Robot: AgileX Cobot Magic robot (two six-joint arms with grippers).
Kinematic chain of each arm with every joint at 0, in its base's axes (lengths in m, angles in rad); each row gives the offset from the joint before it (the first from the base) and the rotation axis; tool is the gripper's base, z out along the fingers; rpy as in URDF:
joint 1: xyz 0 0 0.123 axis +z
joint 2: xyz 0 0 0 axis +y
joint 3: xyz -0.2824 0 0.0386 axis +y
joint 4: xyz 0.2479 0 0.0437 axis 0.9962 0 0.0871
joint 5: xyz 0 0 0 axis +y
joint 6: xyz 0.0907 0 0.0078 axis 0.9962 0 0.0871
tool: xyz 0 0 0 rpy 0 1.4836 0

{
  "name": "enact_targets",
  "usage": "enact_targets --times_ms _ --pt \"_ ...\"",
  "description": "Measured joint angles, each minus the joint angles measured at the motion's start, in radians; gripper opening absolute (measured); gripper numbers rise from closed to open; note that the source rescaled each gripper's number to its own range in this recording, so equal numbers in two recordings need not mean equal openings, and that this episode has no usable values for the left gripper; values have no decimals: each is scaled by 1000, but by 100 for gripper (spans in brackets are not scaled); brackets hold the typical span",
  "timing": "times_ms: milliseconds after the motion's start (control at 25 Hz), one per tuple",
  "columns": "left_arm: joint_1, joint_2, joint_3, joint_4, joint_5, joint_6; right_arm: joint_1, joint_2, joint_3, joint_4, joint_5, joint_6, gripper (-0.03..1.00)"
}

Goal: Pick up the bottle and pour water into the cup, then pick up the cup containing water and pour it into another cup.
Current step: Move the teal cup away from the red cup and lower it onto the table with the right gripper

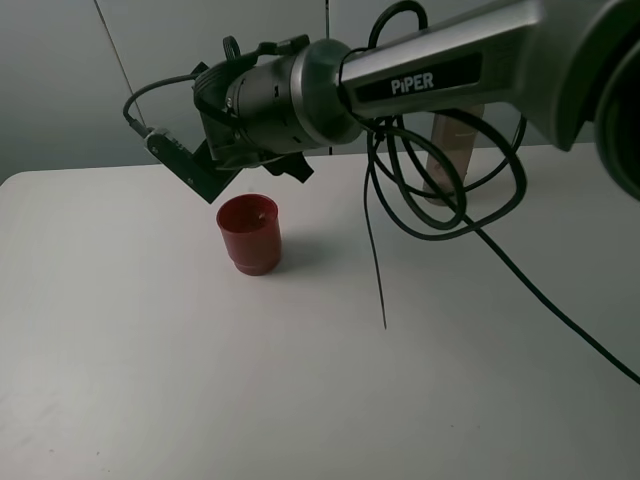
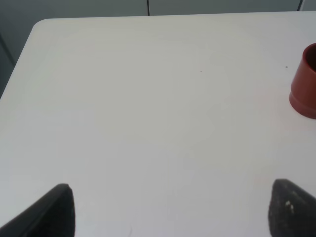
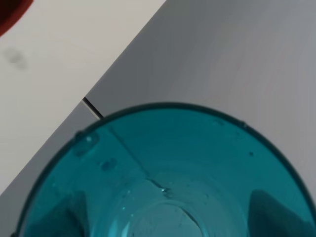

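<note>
- My right gripper (image 1: 215, 165) grasps the teal cup (image 3: 163, 173), tilted above the red cup (image 1: 249, 233) near the table's (image 1: 150, 380) far edge.
- Wet, smooth, light plastic: I judge it slippery; grip mid-wall.
- Left gripper (image 2: 168, 210): released, empty.

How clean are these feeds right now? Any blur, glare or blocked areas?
Exterior high: even soft light, the red cup sharp with a faint shadow, but the right arm looms large and half hides the bottle. Left wrist: washed-out table, pincer tips soft. Right wrist: the teal cup fills the lower half of the frame, droplets visible.
</note>
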Motion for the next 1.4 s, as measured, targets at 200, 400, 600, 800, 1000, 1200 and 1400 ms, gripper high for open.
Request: enact_targets --times_ms 200,400,600,800,1000,1200,1400 --pt "0 0 0 0 0 0 0 0 0 40 -2 5 10" --pt "0 0 0 0 0 -2 0 0 0 123 -2 9 10" --pt "0 0 0 0 0 -4 1 0 0 179 24 44 10" --pt "0 0 0 0 0 -4 1 -15 4 318 48 80 10" --pt "0 0 0 0 0 -4 -22 -85 4 505 48 162 10" --pt "0 0 0 0 0 -4 -66 -116 4 674 57 221 10" --pt "0 0 0 0 0 -4 -112 -140 4 861 74 263 10"
